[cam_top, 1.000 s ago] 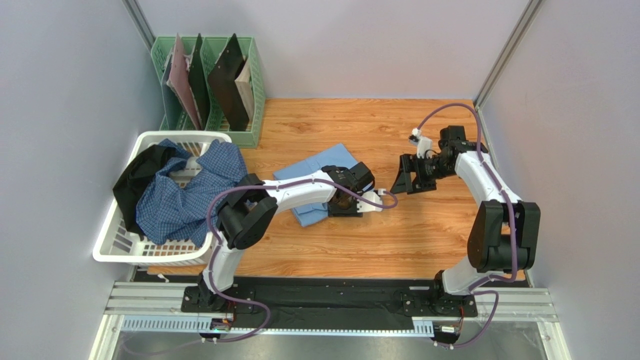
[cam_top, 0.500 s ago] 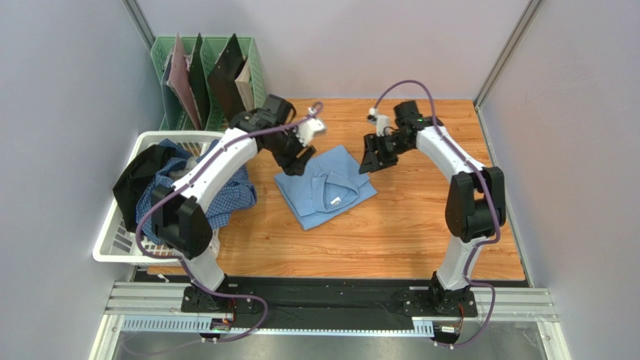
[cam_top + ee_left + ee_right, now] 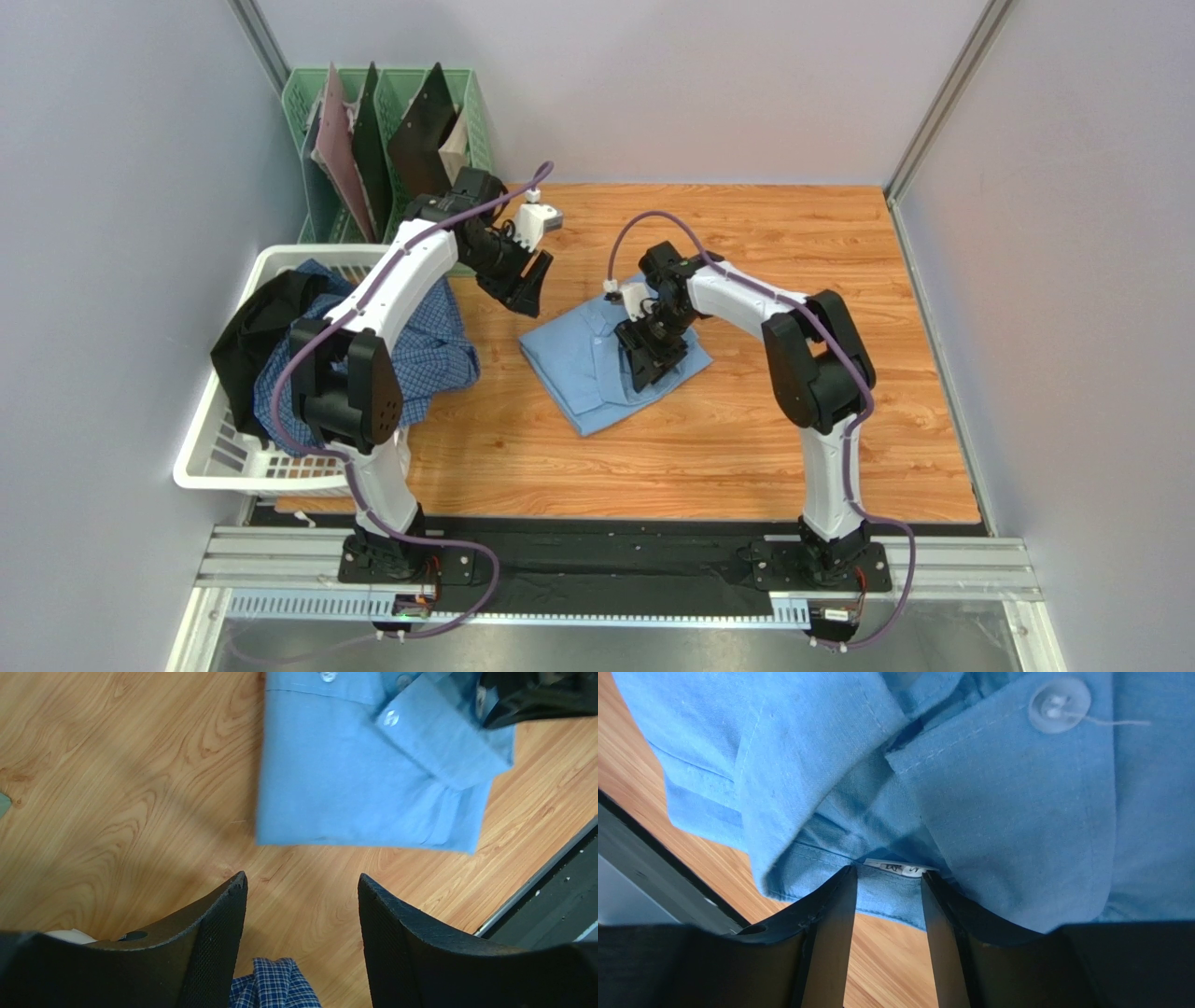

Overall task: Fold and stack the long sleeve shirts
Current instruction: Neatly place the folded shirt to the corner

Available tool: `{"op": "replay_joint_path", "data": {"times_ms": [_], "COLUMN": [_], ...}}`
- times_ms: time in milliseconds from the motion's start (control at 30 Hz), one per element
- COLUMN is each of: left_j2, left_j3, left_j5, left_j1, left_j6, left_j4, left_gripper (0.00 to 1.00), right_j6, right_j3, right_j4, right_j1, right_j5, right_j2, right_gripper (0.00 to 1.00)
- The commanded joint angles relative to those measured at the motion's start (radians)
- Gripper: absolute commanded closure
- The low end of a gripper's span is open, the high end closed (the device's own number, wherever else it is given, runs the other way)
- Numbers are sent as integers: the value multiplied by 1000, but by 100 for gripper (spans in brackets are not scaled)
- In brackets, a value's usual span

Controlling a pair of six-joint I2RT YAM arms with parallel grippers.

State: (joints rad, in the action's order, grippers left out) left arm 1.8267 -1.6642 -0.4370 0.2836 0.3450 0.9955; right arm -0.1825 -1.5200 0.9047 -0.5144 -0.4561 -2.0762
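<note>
The plain light blue shirt [image 3: 589,378] lies folded on the wooden table; it also shows in the left wrist view [image 3: 351,777] and fills the right wrist view [image 3: 1018,812]. The blue-and-white checked shirt [image 3: 421,336] hangs crumpled over the laundry basket's rim, and a bit of it shows between the left fingers [image 3: 274,987]. My left gripper [image 3: 522,280] [image 3: 302,882] is open and empty, above bare wood between basket and folded shirt. My right gripper [image 3: 648,350] [image 3: 889,871] is low on the blue shirt, narrowly open, its tips at the collar label.
A white laundry basket [image 3: 225,469] at the left holds the checked shirt and a black garment [image 3: 260,329]. A green file rack [image 3: 477,140] with folders stands at the far left. A black rail [image 3: 631,560] runs along the near edge.
My left arm swung from the shirt's near right side to the far left by the basket. My right gripper moved in from the right and down onto the blue shirt.
</note>
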Motion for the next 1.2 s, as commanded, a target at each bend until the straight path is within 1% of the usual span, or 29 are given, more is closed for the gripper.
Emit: {"op": "replay_joint_path", "data": {"times_ms": [0,33,67,100,133,167,200,233,267,300,367,433,467,500,600,633,700,767,800,867,900,967,1000,1033,1067,1100,1133,1167], "left_j2": [-55,-61,-67,-73,-75,-78,-79,-79,-78,-79,-84,-89,-87,-86,-89,-93,-96,-106,-107,-110,-112,-109,-106,-104,-101,-101,-95,-93], "left_j3": [4,9,20,26,33,44,47,50,50,49,49,49,43,40,38,41,44,55,58,63,64,66,64,63,61,63,61,58], "left_j5": [-42,-54,-58,-66,-77,-80,-81,-78,-75,-72,-72,-71,-71,-71,-63,-60,-57,-55,-54,-55,-57,-58,-60,-59,-58,-62,-60,-62], "left_j1": [-15,-15,-15,-15,-15,-15,-15,-15,-15,-15,-17,-17,-17,-17,-20,-21,-26,-31,-34,-35,-35,-35,-35,-35,-35,-35,-35,-37], "left_j6": [0,6,12,14,17,22,25,22,20,11,2,-18,-23,-27,-32,-29,-28,-26,-26,-21,-21,-18,-12,-11,-8,-1,2,6], "left_j4": [12,14,17,15,15,15,14,14,12,9,-4,-18,-18,-18,-20,-20,-14,-14,-14,-15,-14,-17,-17,-18,-18,-20,-20,-20], "left_gripper": [35,35,35,35,35,35,35,35,35,35,35,34,34,34,34,34,34,34,34,33,33,33,33,33,33,33,33,33], "right_j6": [-383,-440,-492,-596,-632,-655,-647,-620,-583,-461,-323,-142,-102,-78,-66,-57,-54,-69,-83,-124,-176,-247,-332,-375,-421,-480,-585,-641], "right_j3": [31,-30,-78,-141,-257,-329,-392,-507,-544,-571,-589,-563,-521,-497,-421,-399,-370,-358,-347,-322,-303,-206,-166,-111,-6,62,120,235], "right_j4": [105,108,120,135,155,166,180,209,218,220,194,163,157,143,109,79,73,80,86,150,169,232,249,279,289,298,307,306], "right_j1": [126,154,181,226,241,250,260,260,260,249,228,180,162,115,22,7,-25,-30,-30,-30,-30,-32,-30,-29,-24,-6,5,54], "right_j5": [252,322,332,324,297,284,252,234,212,182,177,165,152,152,162,160,187,195,186,162,130,106,106,115,123,157,184,215], "right_j2": [33,28,22,15,5,-1,-7,-21,-24,-24,-19,-16,-15,-15,-22,-24,-57,-82,-103,-116,-114,-73,-50,-18,54,100,143,221], "right_gripper": [54,54,53,52,48,46,42,41,39,34,29,27,28,29,32,33,36,38,38,38,39,40,41,41,41,40,40,41]}}
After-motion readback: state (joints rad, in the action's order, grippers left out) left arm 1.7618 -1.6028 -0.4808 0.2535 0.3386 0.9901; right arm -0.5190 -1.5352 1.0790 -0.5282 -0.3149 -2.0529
